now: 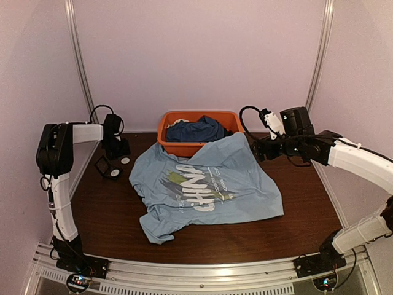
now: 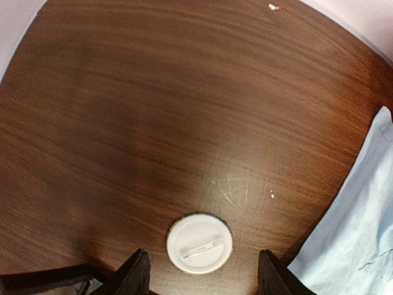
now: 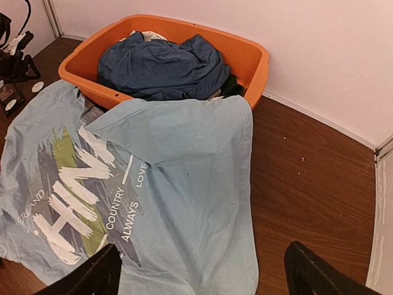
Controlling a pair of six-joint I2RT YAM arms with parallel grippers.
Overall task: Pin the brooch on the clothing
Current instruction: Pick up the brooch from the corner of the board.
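Where the left gripper [image 2: 206, 278] hangs over the bare worktop [image 2: 153, 110], the brooch [image 2: 199, 243] lies flat between its fingers, pale back and pin bar facing up, touched by neither finger. The jaws stand well apart and hold nothing. Just to the right, a corner of the light blue T-shirt [image 1: 202, 184] is spread print-up across the middle of the worktop, its far edge draped over the near rim of an orange basket [image 1: 236, 118] holding a dark blue garment [image 1: 196, 130]. The right gripper [image 3: 202, 279] hovers above the shirt's right side, wide open and empty.
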